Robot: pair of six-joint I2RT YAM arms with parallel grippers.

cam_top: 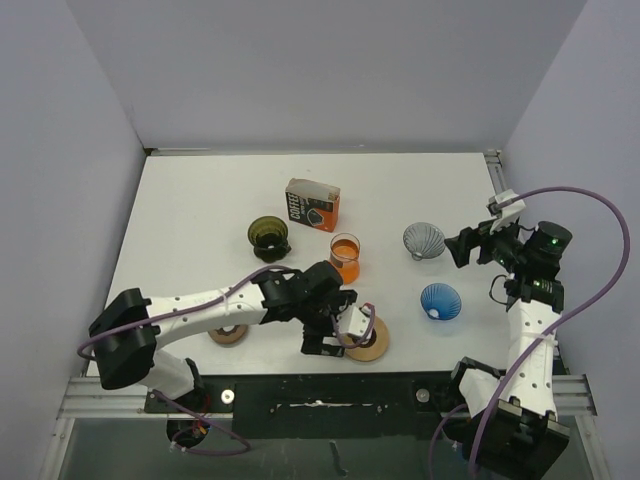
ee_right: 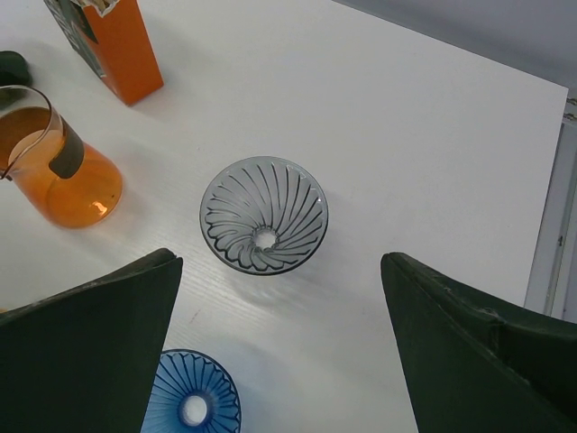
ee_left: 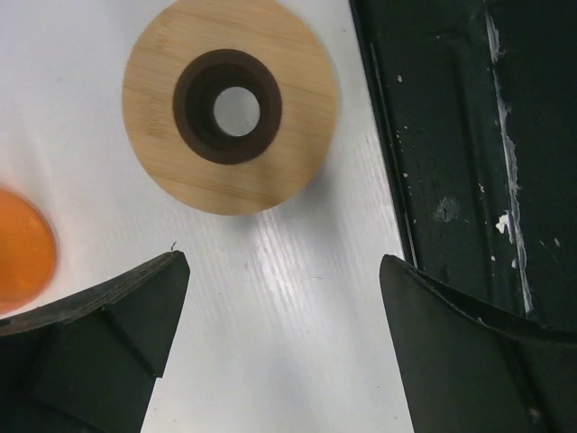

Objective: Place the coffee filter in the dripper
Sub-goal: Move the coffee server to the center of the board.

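No loose coffee filter shows; an orange box (cam_top: 312, 205) (ee_right: 108, 41) marked COFFEE stands at the back middle. A clear grey ribbed dripper (cam_top: 424, 240) (ee_right: 264, 215) sits mouth up on the right, just ahead of my right gripper (cam_top: 463, 246) (ee_right: 281, 262), which hangs open and empty above the table. A blue dripper (cam_top: 441, 301) (ee_right: 191, 397) lies nearer, and a dark green glass cup stands left of the box. My left gripper (cam_top: 338, 330) (ee_left: 281, 266) is open over bare table, just short of a wooden ring stand (cam_top: 368, 338) (ee_left: 230, 117).
An orange glass server (cam_top: 345, 257) (ee_right: 54, 171) (ee_left: 18, 244) stands mid-table between the arms. A second wooden ring (cam_top: 228, 334) lies under the left arm. The table's dark front rail (ee_left: 469, 180) runs close beside the left gripper. Grey walls enclose the white table (cam_top: 200, 220).
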